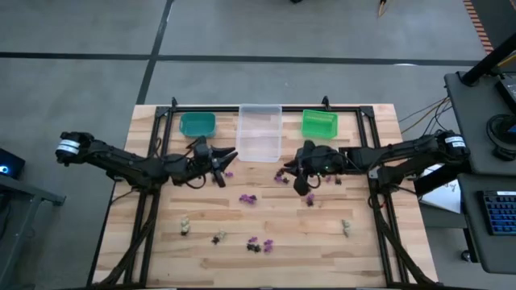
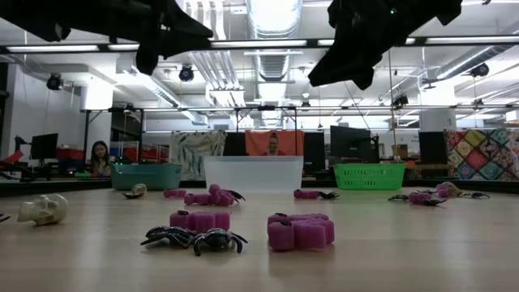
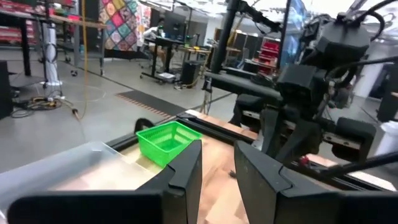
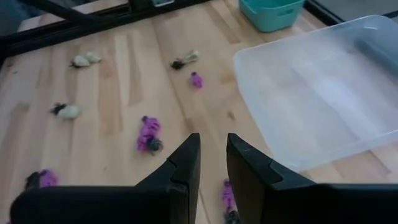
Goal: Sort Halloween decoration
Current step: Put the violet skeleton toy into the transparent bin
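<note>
The decorations are tiny purple [image 1: 247, 198], black [image 1: 218, 238] and beige [image 1: 185, 225] trinkets lying scattered on the wooden table. The low view shows a beige skull [image 2: 45, 209], black spiders [image 2: 195, 238] and purple pieces [image 2: 302, 230]. My left gripper [image 1: 222, 163] hovers in front of the clear bin [image 1: 260, 133], by its left corner, open by a narrow gap and empty [image 3: 217, 177]. My right gripper [image 1: 302, 184] hovers in front of the green bin [image 1: 319, 123], over purple trinkets [image 4: 149, 134], also narrowly open and empty [image 4: 212, 168]. Both hang well above the table in the low view.
Teal bin [image 1: 197, 124], clear bin and green bin stand in a row along the table's far edge. A black frame [image 1: 153, 133] runs around the table. More trinkets lie near the front edge [image 1: 260, 244]. People sit in the room behind [image 2: 101, 158].
</note>
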You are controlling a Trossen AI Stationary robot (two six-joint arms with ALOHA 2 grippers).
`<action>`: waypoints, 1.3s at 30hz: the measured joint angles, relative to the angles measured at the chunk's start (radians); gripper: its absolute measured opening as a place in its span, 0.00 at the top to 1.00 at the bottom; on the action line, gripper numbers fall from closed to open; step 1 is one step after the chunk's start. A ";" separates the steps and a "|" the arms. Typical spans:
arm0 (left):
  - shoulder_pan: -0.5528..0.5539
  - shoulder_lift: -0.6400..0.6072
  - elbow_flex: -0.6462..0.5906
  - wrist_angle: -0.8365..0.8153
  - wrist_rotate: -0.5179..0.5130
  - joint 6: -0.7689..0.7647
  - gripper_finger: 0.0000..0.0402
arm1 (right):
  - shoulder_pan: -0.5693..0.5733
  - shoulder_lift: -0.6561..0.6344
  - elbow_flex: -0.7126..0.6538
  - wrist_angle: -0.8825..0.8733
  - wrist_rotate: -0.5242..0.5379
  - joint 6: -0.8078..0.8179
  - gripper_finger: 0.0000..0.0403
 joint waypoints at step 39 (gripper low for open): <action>-0.101 0.014 -0.042 -0.013 -0.002 0.047 0.81 | 0.111 0.376 0.056 0.091 0.200 -0.320 0.63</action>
